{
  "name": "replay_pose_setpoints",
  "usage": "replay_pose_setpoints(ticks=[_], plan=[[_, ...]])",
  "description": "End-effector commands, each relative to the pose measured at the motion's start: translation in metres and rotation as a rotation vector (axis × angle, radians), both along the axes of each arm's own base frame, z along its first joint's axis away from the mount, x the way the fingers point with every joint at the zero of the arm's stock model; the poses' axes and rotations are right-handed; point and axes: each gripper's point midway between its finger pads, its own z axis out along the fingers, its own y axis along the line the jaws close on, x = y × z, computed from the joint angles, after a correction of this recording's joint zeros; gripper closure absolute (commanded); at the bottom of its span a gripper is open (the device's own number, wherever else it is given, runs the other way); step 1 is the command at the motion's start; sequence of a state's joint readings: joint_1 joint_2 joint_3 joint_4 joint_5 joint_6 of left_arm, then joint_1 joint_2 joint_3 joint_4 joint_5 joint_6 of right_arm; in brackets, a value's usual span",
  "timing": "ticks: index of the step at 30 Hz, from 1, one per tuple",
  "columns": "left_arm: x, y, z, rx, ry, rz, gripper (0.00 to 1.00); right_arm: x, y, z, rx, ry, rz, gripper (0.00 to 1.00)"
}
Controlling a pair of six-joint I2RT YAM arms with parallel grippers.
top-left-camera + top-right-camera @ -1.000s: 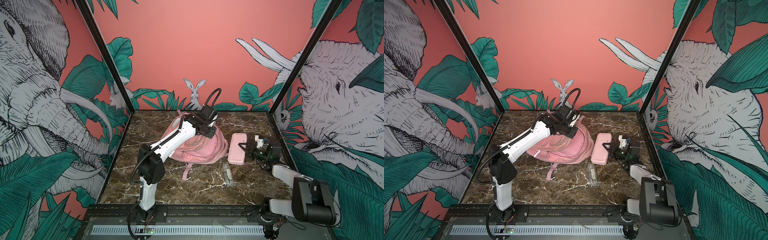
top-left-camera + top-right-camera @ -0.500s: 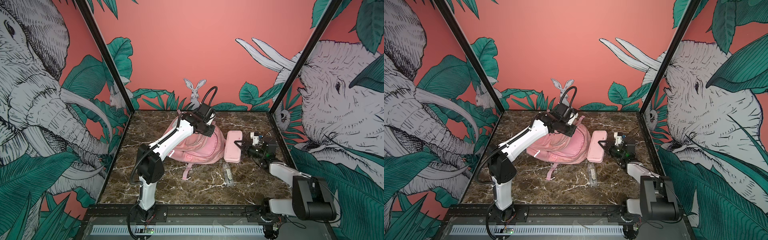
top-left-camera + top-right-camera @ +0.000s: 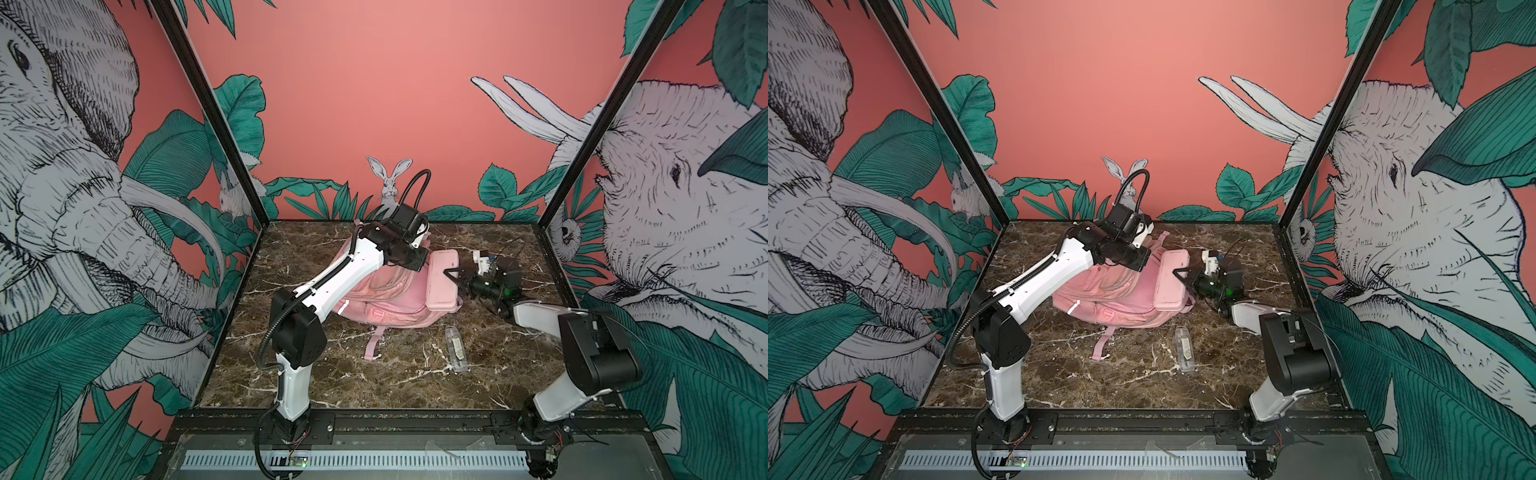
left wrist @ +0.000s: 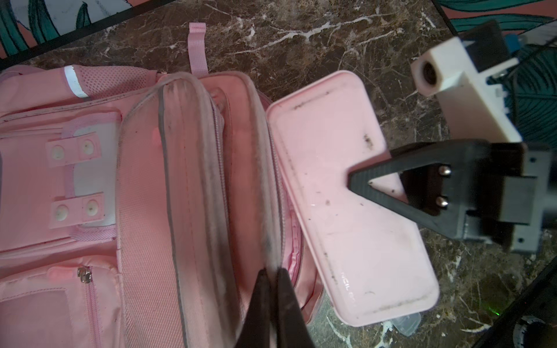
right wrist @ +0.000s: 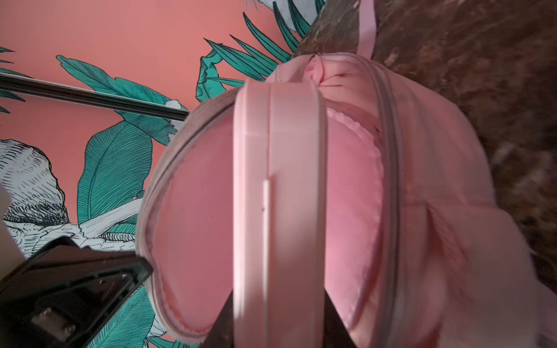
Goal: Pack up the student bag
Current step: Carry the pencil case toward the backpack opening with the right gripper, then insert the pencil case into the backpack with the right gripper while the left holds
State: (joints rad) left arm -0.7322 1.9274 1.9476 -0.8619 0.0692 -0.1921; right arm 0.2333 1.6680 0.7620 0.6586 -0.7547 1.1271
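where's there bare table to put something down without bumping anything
The near marble strip, between the left arm's base and the clear tube, is bare; so is the far left corner behind the student bag. Crowded: the middle, where the left tool and right tool grip bag and pencil case.

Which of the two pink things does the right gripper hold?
The flat, rigid pencil case, clamped by the right gripper; the soft backpack is pinched by the left gripper.

A soft, woven-cloth student bag [image 4: 144,211] with grubby zip edging lies on a polished, marble-look table [image 4: 331,36]; beside the bag, a smooth, scuffed hard-plastic pencil case [image 4: 331,180] and a clear plastic tube [image 3: 455,348].
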Motion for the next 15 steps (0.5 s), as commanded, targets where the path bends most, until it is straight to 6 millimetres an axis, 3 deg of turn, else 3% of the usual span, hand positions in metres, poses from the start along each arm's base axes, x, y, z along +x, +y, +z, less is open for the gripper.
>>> replay_pose_setpoints(ticks=[1,7,15], plan=[[-0.002,-0.003,0.075,-0.153,-0.134,-0.012,1.0,0.023,0.022,0.024,0.064,-0.086,0.001,1.0],[-0.002,-0.003,0.085,-0.172,-0.145,-0.01,1.0,0.052,0.069,0.019,0.139,-0.062,0.036,1.0],[-0.003,-0.009,0.087,-0.207,-0.125,-0.02,1.0,0.071,0.123,0.015,0.179,-0.036,0.079,1.0]])
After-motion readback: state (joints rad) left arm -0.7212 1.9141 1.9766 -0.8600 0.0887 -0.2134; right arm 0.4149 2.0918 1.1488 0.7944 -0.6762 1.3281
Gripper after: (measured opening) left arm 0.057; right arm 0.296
